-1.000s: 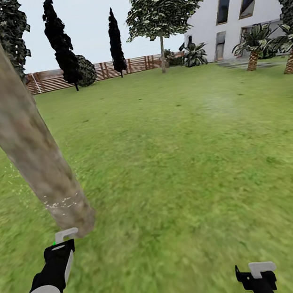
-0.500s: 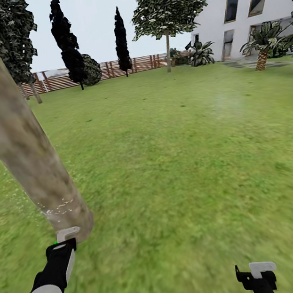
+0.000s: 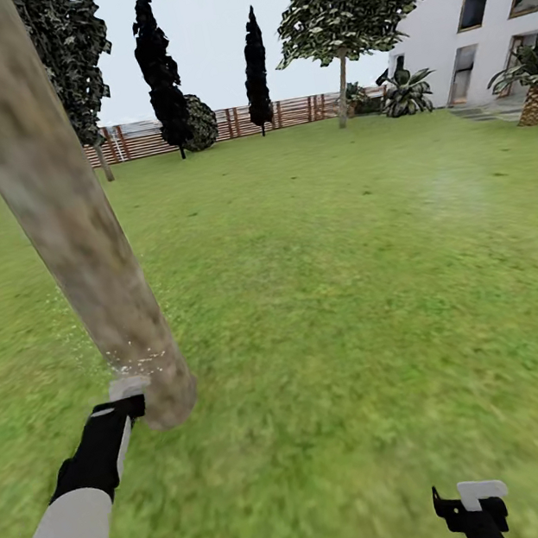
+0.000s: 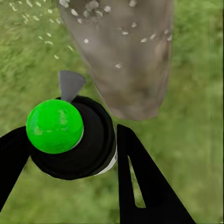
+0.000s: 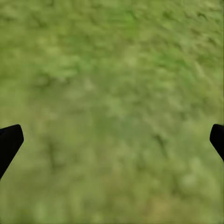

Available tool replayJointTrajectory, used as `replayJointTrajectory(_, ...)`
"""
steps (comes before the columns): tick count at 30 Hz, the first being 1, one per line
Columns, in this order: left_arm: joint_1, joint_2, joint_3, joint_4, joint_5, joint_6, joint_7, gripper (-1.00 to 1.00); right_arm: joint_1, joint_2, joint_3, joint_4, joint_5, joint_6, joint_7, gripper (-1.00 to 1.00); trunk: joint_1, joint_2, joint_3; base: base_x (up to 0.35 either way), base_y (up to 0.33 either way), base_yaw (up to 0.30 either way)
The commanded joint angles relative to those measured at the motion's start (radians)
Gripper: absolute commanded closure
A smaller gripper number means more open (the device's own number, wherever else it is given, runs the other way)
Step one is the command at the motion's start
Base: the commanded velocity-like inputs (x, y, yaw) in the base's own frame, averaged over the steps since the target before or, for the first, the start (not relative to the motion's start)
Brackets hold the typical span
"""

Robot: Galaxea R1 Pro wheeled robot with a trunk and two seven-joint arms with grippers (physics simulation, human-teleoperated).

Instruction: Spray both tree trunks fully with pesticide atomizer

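My left gripper [image 3: 117, 410] is shut on the pesticide atomizer [image 4: 88, 144], a small black bottle with a bright green cap and a grey nozzle. The nozzle [image 3: 128, 386] sits right at the foot of the near tree trunk [image 3: 69, 224], a thick mottled grey-tan column leaning across the left of the head view. Whitish pesticide specks [image 3: 141, 360] dot the bark low down and drift over the grass beside it; the left wrist view also shows the specks [image 4: 123, 32] on the trunk [image 4: 126, 65]. A second tree [image 3: 342, 90] stands far off by the fence. My right gripper [image 3: 470, 505] hangs open over grass.
Green lawn [image 3: 351, 290] stretches ahead to a brown slat fence [image 3: 134, 140]. Dark narrow cypresses [image 3: 158, 68] and a bush stand along it. A white house [image 3: 480, 15] with short palms [image 3: 530, 90] lies at the far right.
The head view has swung left, so the trunk, fence and house sit further right. My left arm has shifted only slightly, keeping the nozzle at the trunk's base. The right gripper has stayed put.
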Motion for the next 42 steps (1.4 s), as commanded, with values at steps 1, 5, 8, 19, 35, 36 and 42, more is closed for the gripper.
replayJointTrajectory(1, -0.021, -0.004, -0.017, -0.002, -0.009, 0.008, 0.001, 1.0, 0.0, 0.0, 0.0, 0.0, 0.0, 0.0, 0.0, -1.0, 0.0, 0.0, 0.0, 0.0, 0.0, 0.007)
replayJointTrajectory(5, -0.083, 0.093, -0.025, -0.003, -0.005, 0.114, -0.062, 1.0, 0.0, -0.001, 0.0, 0.0, 0.002, 0.0, 0.0, -1.0, 0.0, 0.0, 0.0, 0.0, 0.0, 0.001)
replayJointTrajectory(8, -0.076, 0.143, -0.021, -0.003, -0.008, 0.115, -0.125, 1.0, 0.0, -0.002, -0.001, 0.0, 0.0, 0.001, 0.0, -1.0, 0.0, 0.0, 0.0, 0.0, 0.0, 0.0)
replayJointTrajectory(19, -0.075, 0.136, -0.019, -0.066, -0.008, 0.122, -0.125, 1.0, 0.0, -0.001, -0.001, 0.0, -0.001, 0.001, -0.001, -1.0, 0.0, 0.0, 0.0, 0.089, 0.0, 0.089)
replayJointTrajectory(35, -0.006, 0.147, 0.013, -0.036, -0.006, 0.109, -0.117, 1.0, 0.0, 0.0, 0.0, 0.0, -0.001, 0.001, -0.001, -1.0, 0.0, 0.0, 0.0, 0.086, -0.065, 0.037)
replayJointTrajectory(36, -0.006, 0.147, 0.014, -0.037, -0.006, 0.109, -0.117, 1.0, 0.0, 0.0, 0.0, 0.0, -0.001, 0.001, -0.001, -1.0, 0.0, 0.0, 0.0, 0.092, -0.26, 0.002)
replayJointTrajectory(42, -0.008, 0.146, 0.014, -0.04, -0.006, 0.109, -0.116, 1.0, 0.0, -0.002, -0.001, 0.0, 0.0, 0.001, 0.0, -1.0, 0.0, 0.0, 0.0, 0.093, -0.262, 0.0)
